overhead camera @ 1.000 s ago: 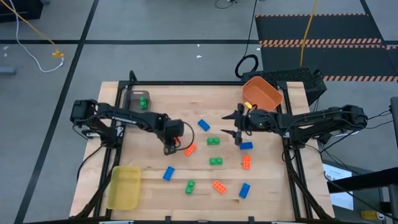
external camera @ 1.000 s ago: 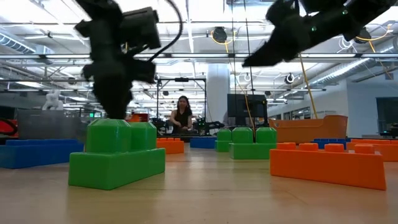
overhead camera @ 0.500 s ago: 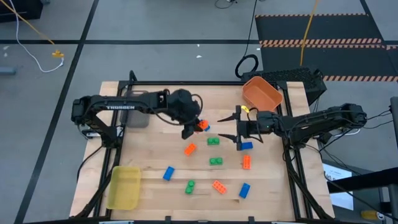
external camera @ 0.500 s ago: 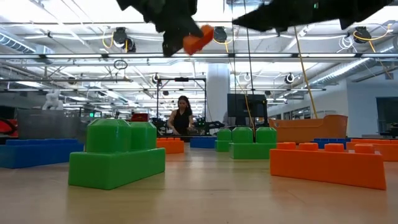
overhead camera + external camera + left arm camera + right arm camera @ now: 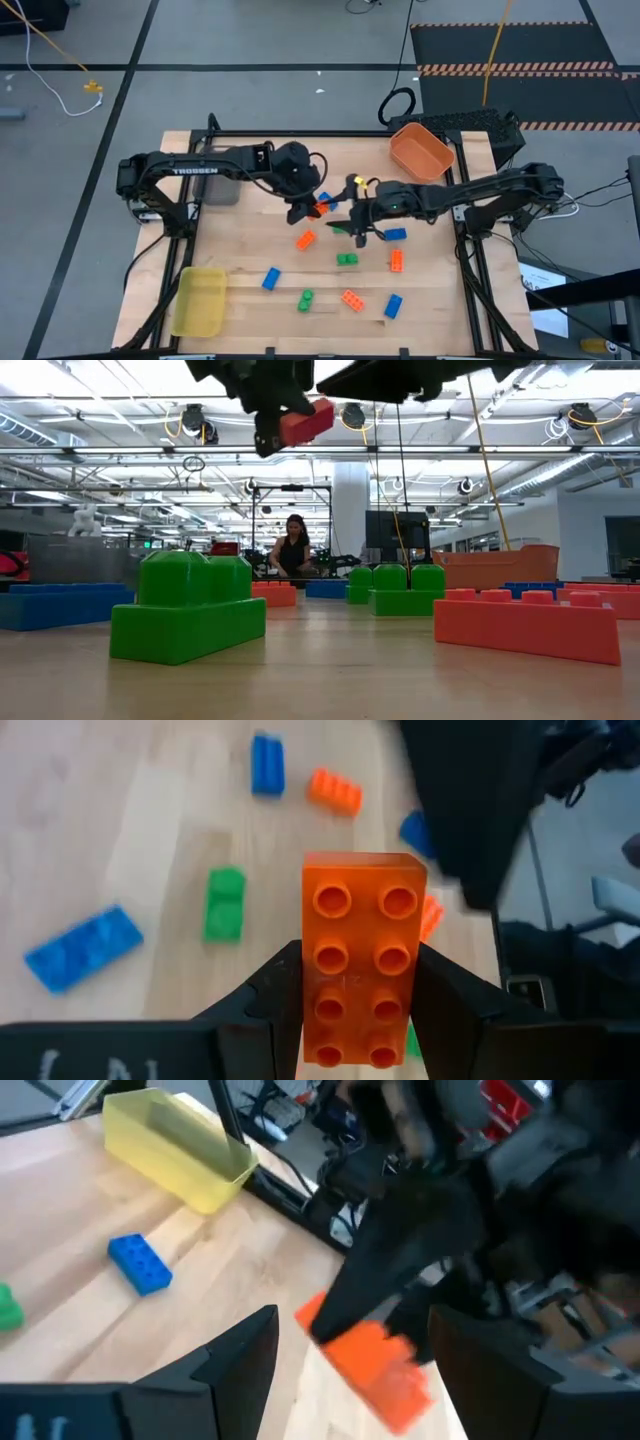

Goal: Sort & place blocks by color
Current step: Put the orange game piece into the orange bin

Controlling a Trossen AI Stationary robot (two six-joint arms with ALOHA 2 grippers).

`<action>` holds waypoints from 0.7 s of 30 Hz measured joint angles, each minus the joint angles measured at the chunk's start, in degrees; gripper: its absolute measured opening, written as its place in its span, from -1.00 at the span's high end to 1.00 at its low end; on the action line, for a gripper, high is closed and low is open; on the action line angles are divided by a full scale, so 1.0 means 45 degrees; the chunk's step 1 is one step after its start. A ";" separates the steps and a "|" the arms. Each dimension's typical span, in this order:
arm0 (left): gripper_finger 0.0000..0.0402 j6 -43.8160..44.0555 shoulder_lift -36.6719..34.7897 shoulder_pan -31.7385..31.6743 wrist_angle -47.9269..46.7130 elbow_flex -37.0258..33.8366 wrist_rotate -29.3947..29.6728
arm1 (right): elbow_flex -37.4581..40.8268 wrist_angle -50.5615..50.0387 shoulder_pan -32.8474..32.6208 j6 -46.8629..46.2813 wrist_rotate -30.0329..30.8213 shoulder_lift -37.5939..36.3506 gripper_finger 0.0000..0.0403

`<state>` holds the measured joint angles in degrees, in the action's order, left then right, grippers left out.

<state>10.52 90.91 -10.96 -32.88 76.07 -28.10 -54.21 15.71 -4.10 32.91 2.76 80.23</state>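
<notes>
The right gripper point(image 5: 352, 222) has swung in, jaws open and empty, toward the left gripper point(image 5: 306, 208), which clamps an orange brick point(image 5: 363, 956) aloft mid-table; the crowded arms risk colliding.

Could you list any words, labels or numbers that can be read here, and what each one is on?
"TROSSEN": white letters on the left arm, small but readable in the high view.
Left wrist view: faint embossed marks between the studs of the held orange block, too small to read.
Right wrist view: pale marks at the picture's edge, too blurred to read.
</notes>
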 joint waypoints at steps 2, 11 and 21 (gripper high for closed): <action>0.30 -0.0114 0.0000 0.0015 -0.0528 0.0000 -0.0133 | -0.0189 -0.0017 0.0000 0.0259 -0.0007 0.0175 -0.25; 0.30 -0.0850 0.0000 0.0145 -0.1202 -0.0007 -0.0528 | -0.0312 -0.0154 0.0038 -0.0026 -0.0270 0.1198 -0.25; 0.30 -0.1021 0.0162 0.0214 -0.1128 0.0003 -0.0800 | -0.0298 0.0645 0.0163 0.0403 -0.0335 0.1487 -0.20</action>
<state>5.92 91.64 -10.00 -37.95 76.09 -31.70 -55.55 18.62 -3.36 34.73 1.26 86.92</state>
